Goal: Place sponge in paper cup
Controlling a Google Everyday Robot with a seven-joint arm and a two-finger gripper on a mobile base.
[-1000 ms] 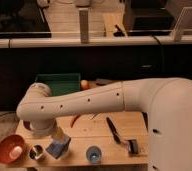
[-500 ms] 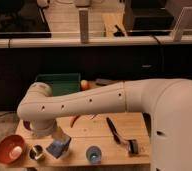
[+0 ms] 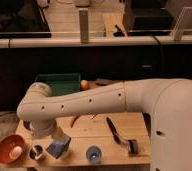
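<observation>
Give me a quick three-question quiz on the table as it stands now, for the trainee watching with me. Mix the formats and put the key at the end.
1. Multiple choice: the gripper is well above the front left of the table. Which thing is it closest to? A) green bin B) sponge C) orange ball
2. True or false: the metal cup stands between the red bowl and the sponge.
3. Fill in: in the picture, the black-handled brush lies to the ___ of the blue cup.

Key: 1 B; 2 true; 3 right.
</observation>
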